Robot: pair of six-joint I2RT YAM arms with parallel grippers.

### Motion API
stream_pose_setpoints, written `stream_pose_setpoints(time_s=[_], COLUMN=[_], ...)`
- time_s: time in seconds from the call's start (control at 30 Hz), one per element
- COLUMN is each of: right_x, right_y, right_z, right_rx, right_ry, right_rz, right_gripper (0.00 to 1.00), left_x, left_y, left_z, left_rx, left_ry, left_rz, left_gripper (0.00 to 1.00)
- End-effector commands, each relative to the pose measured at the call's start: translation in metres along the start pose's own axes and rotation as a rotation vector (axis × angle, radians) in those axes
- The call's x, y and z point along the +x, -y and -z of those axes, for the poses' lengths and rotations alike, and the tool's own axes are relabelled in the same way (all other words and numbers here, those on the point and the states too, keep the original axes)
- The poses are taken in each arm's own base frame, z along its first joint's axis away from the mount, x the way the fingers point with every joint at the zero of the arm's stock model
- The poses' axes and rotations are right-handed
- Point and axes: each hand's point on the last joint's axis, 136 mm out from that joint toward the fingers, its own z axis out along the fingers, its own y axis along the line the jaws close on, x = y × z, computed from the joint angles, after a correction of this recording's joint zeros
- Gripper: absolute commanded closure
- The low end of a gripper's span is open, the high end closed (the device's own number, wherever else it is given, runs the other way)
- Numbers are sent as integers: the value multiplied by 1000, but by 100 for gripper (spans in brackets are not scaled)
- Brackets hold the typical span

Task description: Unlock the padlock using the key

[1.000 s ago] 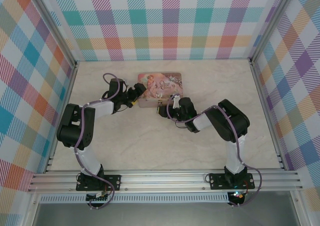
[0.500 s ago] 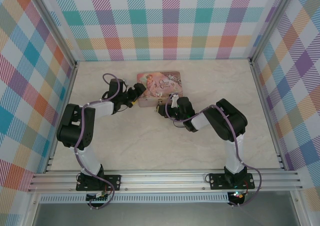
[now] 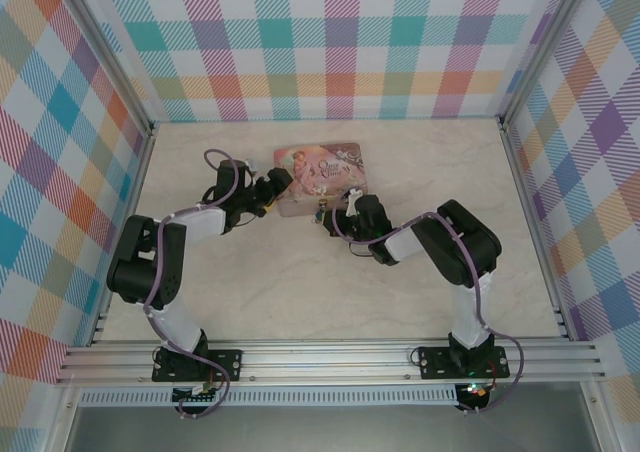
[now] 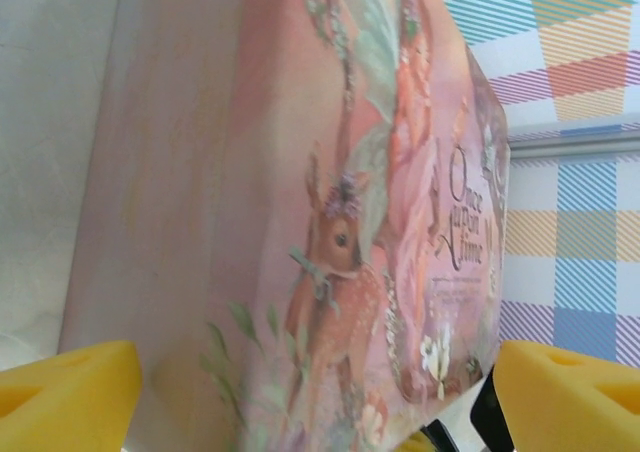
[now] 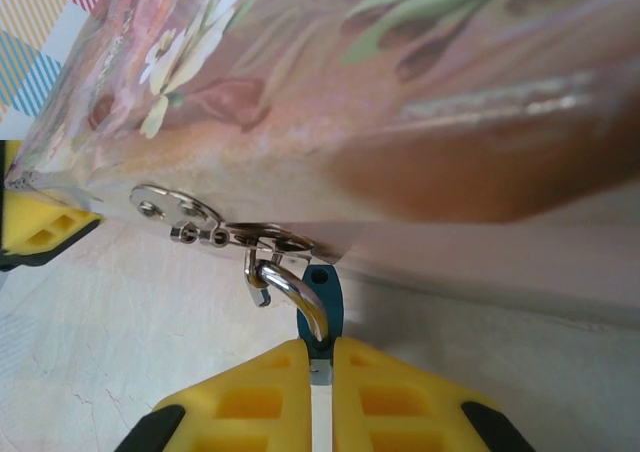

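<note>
Right fingers (image 5: 240, 402) pinch padlock (image 5: 322, 307); left fingers (image 4: 70, 392) grip tin (image 4: 250, 222).

Pink tin (image 4: 300, 222), illustrated with a fawn and a winged figure and lettered "Once Upon a Time", sits between the yellow pads (image 4: 65, 392) of the left gripper (image 4: 320, 387). The left-hand pad meets its wall. Contact at the other pad is unclear. Pale table (image 4: 50, 122) behind on the left, plaid wall (image 4: 570, 242) on the right.

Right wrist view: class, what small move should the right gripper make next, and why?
Probably ease the padlock sideways to unhook it: the right gripper pinches its body, and the shackle seems sprung open, hooked through the tin's hasp.
</note>
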Motion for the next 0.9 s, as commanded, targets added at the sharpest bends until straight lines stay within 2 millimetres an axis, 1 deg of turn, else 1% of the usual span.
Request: stream_pose_setpoints(time_s=[0.0, 0.1, 0.17, 0.37, 0.43, 0.5, 0.6, 0.63, 0.7, 0.8, 0.87], right_x=[8, 7, 6, 1, 0, -1, 0, 1, 4, 5, 2], right_y=[13, 11, 13, 27, 28, 28, 35, 39, 47, 54, 52], right_z=[7, 9, 14, 29, 32, 34, 35, 35, 38, 43, 44], right_rx=[56, 35, 23, 49, 48, 48, 91, 113, 164, 229, 232], right_ry=[-31, -28, -23, -24, -25, -23, -42, -52, -75, -93, -92], right_rz=[-36, -34, -50, -106, -125, -149, -209, -231, -271, -308, -314], right_gripper=[89, 89, 89, 89, 89, 89, 90, 90, 90, 90, 90], left_x=[9, 15, 20, 36, 34, 28, 21, 20, 20, 21, 23], left_y=[13, 12, 13, 17, 21, 28, 49, 60, 79, 105, 120], left_z=[9, 14, 16, 23, 31, 43, 62, 67, 71, 65, 52], left_rx=[30, 25, 24, 30, 33, 26, 24, 36, 63, 103, 118], left_ry=[-3, -2, -6, -17, 12, 56, 100, 109, 113, 99, 79], left_rz=[-47, -48, -47, -57, -70, -108, -200, -230, -277, -331, -360], left_gripper=[9, 9, 9, 9, 10, 9, 10, 10, 10, 10, 10])
